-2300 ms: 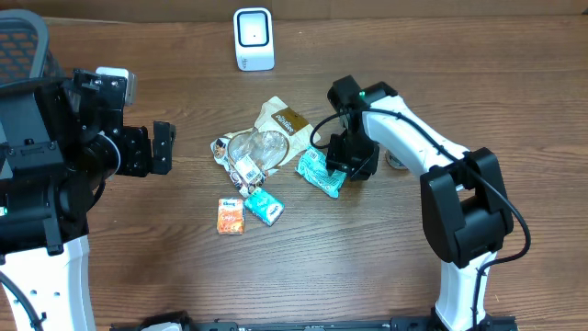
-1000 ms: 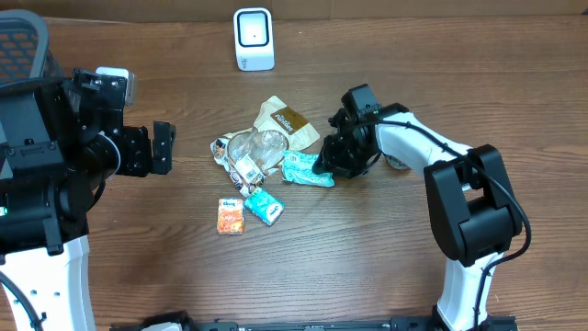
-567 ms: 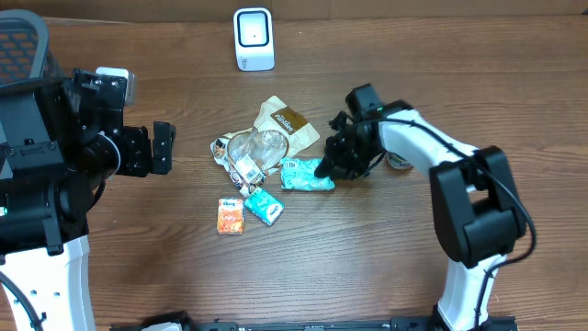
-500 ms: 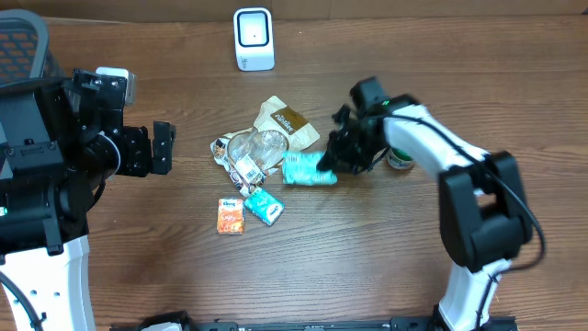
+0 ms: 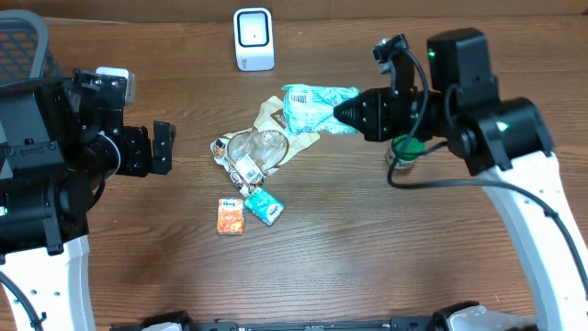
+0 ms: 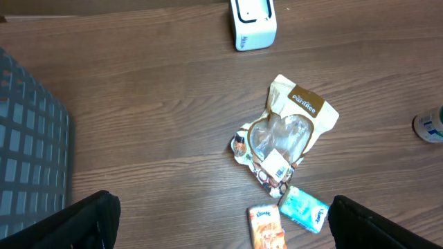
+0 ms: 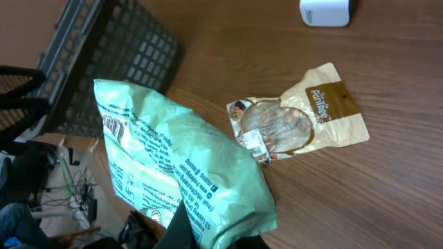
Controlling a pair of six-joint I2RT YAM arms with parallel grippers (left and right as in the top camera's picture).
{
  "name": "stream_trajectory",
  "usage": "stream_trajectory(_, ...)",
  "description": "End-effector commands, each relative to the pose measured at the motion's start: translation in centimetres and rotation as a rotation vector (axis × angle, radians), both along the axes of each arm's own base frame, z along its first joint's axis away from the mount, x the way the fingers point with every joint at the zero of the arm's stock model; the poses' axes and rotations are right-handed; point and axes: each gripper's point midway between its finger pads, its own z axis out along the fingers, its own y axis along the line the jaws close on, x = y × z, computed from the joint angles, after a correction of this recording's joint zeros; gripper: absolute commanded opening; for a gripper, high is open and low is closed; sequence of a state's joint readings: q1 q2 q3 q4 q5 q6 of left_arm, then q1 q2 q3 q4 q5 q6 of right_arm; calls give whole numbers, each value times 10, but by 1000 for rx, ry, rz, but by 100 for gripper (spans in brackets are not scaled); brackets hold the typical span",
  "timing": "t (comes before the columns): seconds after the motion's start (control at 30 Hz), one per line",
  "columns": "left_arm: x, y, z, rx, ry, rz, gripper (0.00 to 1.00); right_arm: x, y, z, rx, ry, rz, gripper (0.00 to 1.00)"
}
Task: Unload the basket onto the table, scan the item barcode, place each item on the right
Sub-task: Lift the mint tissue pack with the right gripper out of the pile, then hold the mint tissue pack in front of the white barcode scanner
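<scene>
Lifted off the table, the bag (image 5: 317, 108) now hangs clenched in the right gripper (image 5: 354, 115), left gripper (image 5: 163, 147) gaping empty; best turn its barcode squarely toward the scanner (image 5: 254, 39).

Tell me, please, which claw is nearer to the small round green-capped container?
Right. The right claw, shut on the mint-green plastic bag, hangs close beside the container; the open left claw sits far across the table.

The bag (image 7: 173, 166) in the right pincer (image 5: 342, 112) is mint green, dark-printed (small lettering); the pouch (image 7: 329, 114) beyond its tip is tan with a brown band.
</scene>
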State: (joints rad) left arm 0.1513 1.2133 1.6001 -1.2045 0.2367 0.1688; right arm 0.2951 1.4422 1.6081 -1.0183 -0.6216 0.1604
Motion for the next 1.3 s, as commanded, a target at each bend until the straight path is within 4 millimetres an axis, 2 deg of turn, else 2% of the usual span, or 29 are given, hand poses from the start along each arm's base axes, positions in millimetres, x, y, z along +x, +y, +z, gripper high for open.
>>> stream_trajectory(0.0, 2, -1, 7, 10, -25, -24, 100, -10, -1, 14, 10, -36, 15, 4)
stream_trajectory(0.2, 2, -1, 7, 11, -24, -23, 100, -14, -3, 8, 10, 30, -15, 4)
stream_trajectory(0.27, 2, -1, 7, 10, -25, -24, 100, -10, -4, 5, 10, 60, -47, 4)
stream_trajectory(0.37, 2, -1, 7, 11, -24, -23, 100, 9, -5, 2, -33, 89, -91, 4)
stream_trajectory(0.47, 2, -1, 7, 10, -25, -24, 99, 50, 0, 6, -138, 84, -141, 4)
stream_trajectory(0.6, 2, -1, 7, 10, -25, -24, 99, 116, 14, 13, -253, -52, -219, 4)
stream_trajectory(0.67, 2, -1, 7, 11, -25, -23, 99, 159, 19, 11, -348, -192, -280, 4)
stream_trajectory(0.83, 2, -1, 7, 10, -25, -24, 100, 238, 29, -2, -615, -524, -435, 4)
stream_trajectory(0.9, 2, -1, 7, 11, -24, -23, 100, 260, 36, -9, -727, -640, -435, 4)
stream_trajectory(1.03, 2, -1, 7, 11, -24, -23, 100, 293, 60, -35, -967, -862, -249, 4)
stream_trajectory(1.27, 2, -1, 7, 10, -25, -24, 100, 328, 80, -79, -1171, -1046, -84, 4)
